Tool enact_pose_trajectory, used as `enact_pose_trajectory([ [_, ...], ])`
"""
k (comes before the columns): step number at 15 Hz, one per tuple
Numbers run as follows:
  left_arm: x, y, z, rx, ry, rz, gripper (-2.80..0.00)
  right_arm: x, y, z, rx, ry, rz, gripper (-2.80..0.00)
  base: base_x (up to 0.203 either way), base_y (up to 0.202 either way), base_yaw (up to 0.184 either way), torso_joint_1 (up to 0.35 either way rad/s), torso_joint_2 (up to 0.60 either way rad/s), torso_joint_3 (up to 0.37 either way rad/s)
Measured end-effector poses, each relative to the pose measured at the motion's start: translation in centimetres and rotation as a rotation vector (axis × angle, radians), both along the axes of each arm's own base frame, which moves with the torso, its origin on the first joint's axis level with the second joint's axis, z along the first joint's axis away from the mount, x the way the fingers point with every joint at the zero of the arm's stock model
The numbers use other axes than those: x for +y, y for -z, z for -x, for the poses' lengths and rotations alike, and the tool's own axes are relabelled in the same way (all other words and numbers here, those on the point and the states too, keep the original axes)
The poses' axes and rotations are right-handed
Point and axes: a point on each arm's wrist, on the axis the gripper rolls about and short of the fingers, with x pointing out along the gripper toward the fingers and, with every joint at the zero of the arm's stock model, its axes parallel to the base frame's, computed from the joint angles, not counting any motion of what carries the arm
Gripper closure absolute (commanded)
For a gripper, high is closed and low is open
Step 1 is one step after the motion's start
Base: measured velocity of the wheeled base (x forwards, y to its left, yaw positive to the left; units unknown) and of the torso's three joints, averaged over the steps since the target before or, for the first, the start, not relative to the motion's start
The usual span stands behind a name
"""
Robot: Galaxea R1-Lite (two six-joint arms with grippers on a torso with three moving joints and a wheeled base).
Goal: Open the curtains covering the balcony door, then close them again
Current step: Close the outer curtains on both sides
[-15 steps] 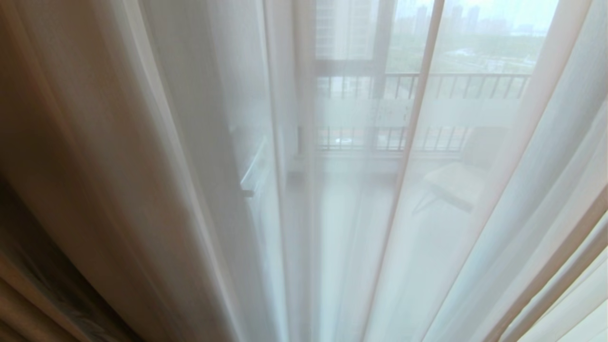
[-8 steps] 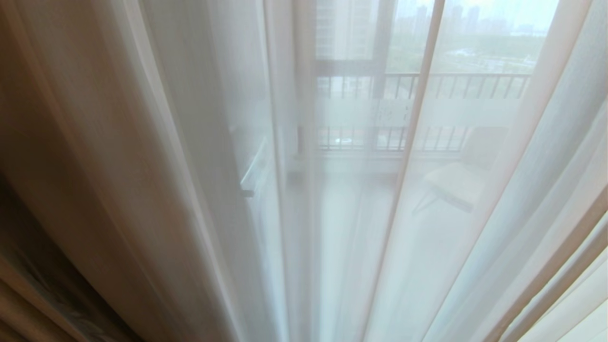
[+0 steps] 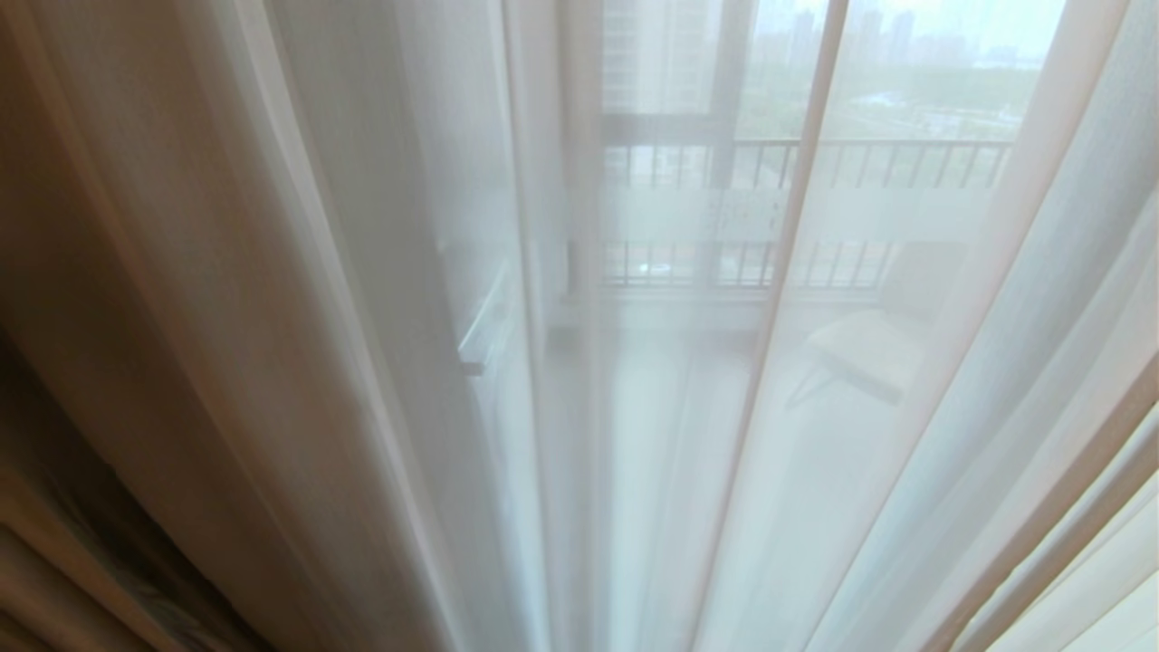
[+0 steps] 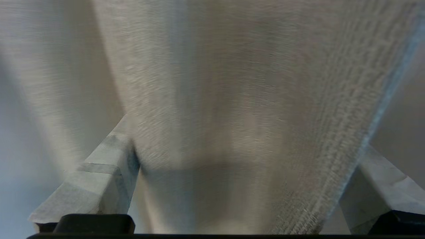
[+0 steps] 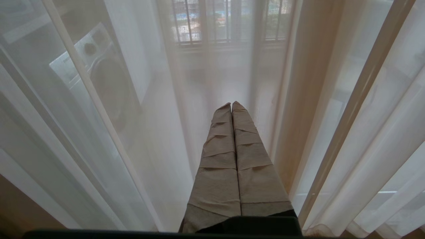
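Between our left end effector's [image 4: 244,176] spread fingers [image 4: 106,166] hangs a fold of the sheer curtains [image 4: 232,99], ungripped; the sheer layer [image 3: 634,407] veils the balcony door [image 3: 724,136]. Our right end effector [image 5: 231,104] is closed, empty.

Daylight outside: a railing [image 3: 815,154], a balcony chair [image 3: 869,349], and a washing machine [image 5: 99,76].

No readable text anywhere

Scanning the sheer curtains [image 3: 688,407] and the washing machine [image 5: 99,76] dimly seen through them at ten o'clock in the right wrist view: no lettering, label, brand or number can be made out.
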Motion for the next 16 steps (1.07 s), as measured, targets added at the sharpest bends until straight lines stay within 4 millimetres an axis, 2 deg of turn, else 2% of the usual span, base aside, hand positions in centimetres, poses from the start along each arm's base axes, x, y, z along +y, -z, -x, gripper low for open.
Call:
enact_pose_trajectory([
  [3,-0.4,0.5,-1.5,-0.002,0.033,-0.001,-2.8,0.0,0.0,0.0,0.0,0.0,0.0,0.0,0.0,0.0,0.0,0.0,0.0,0.0],
  [8,0.3,0.3,-2.4,-0.033,0.036,-0.032,-2.8,0.0,0.0,0.0,0.0,0.0,0.0,0.0,0.0,0.0,0.0,0.0,0.0,0.0],
  [9,0.5,0.4,-2.4,-0.032,0.035,-0.031,0.0,0.0,0.0,0.0,0.0,0.0,0.0,0.0,0.0,0.0,0.0,0.0,0.0,0.0],
  [16,0.8,0.3,-2.3,-0.062,0.028,-0.061,0.0,0.0,0.0,0.0,-0.001,0.0,0.0,0.0,0.0,0.0,0.0,0.0,0.0,0.0],
])
